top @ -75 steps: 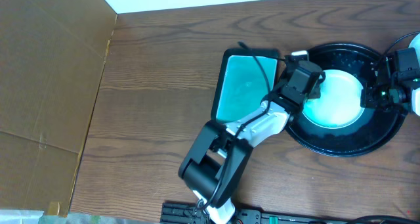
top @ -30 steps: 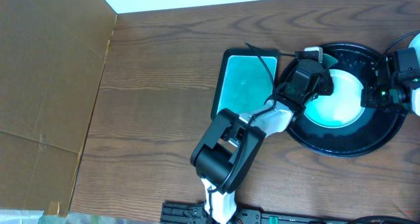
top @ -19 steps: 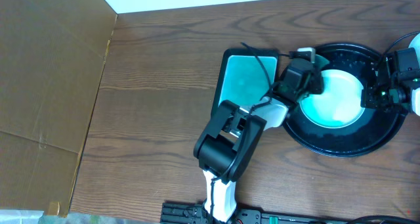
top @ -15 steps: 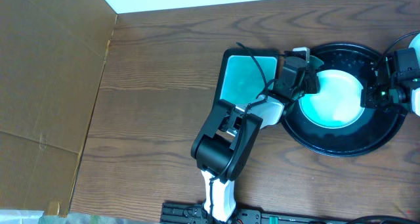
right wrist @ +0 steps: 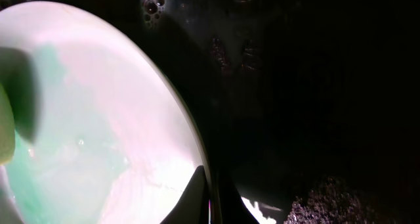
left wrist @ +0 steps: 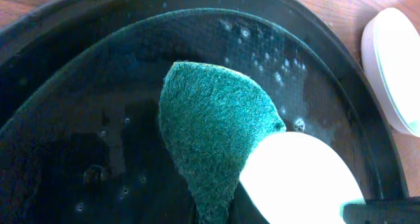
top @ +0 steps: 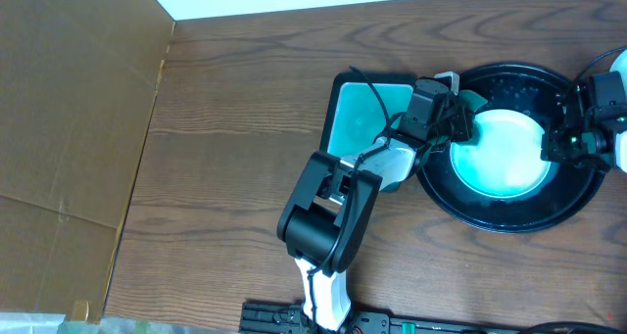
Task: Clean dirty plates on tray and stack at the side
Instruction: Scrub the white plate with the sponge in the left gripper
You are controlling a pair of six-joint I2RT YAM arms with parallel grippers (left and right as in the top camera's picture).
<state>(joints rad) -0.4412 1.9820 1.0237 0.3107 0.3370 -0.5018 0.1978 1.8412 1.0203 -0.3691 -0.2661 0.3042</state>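
Observation:
A pale mint plate (top: 498, 150) lies in the round black tray (top: 509, 214). My left gripper (top: 457, 117) is shut on a dark green sponge (top: 472, 100) over the tray's upper left, beside the plate's rim. In the left wrist view the sponge (left wrist: 210, 132) hangs from my gripper (left wrist: 213, 219) above the wet tray floor (left wrist: 98, 119), its edge over the plate (left wrist: 302, 178). My right gripper (top: 554, 143) is shut on the plate's right rim; in the right wrist view the fingertips (right wrist: 197, 198) pinch the rim of the soapy plate (right wrist: 98, 119). No other plate is clearly visible.
A teal rectangular dish (top: 358, 123) lies just left of the tray, under my left arm. A white rounded object (left wrist: 394, 66) lies on the wood beyond the tray. A cardboard sheet (top: 69, 128) covers the table's left side. Soap bubbles (right wrist: 152, 2) dot the tray.
My left gripper has moved the sponge left and up, from over the plate to the tray's upper-left edge. The right gripper and the plate have stayed in place.

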